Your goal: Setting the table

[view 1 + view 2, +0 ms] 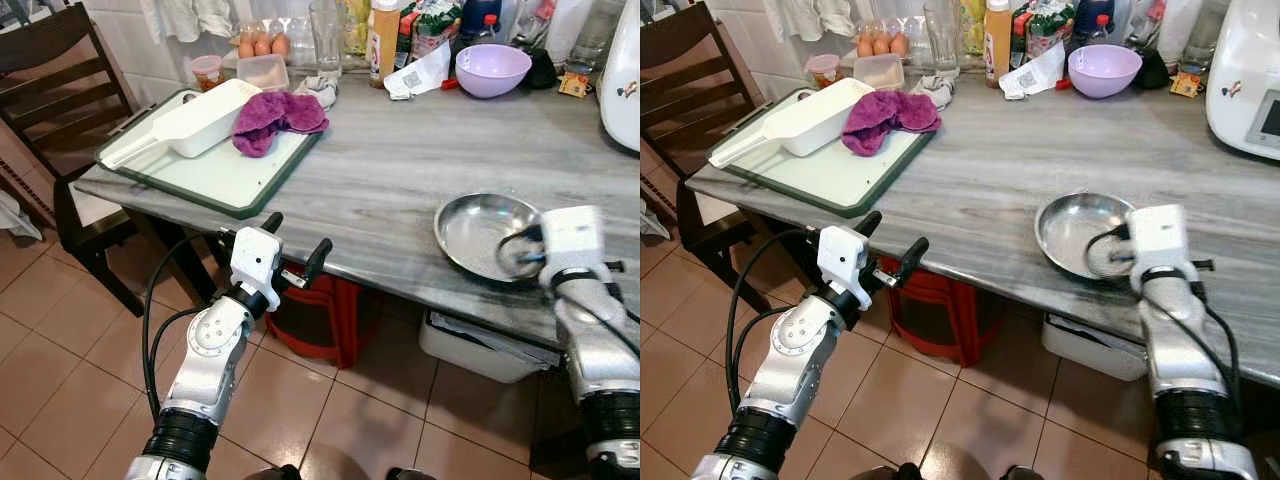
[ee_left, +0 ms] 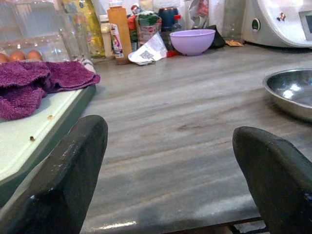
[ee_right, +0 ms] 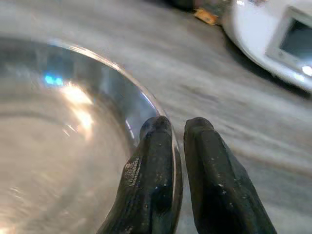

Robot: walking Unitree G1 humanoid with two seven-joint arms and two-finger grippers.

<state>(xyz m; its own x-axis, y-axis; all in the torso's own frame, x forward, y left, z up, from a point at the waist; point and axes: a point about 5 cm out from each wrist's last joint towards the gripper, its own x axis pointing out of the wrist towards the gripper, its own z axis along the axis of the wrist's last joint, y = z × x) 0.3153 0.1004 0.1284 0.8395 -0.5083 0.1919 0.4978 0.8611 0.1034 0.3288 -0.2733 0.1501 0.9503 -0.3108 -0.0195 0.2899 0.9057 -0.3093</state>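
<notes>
Right gripper jaws pinch the steel plate rim, seemingly; left gripper gapes empty at the table edge.

Home kitchen: eggs, cluttered countertop.

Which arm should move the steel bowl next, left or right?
Right. The right gripper is shut on the steel bowl rim, while the left gripper is open at the counter's front edge, apart from it.

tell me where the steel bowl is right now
The steel bowl sits near the front edge of the grey table, on the robot's right, its rim pinched by the right gripper.
</notes>
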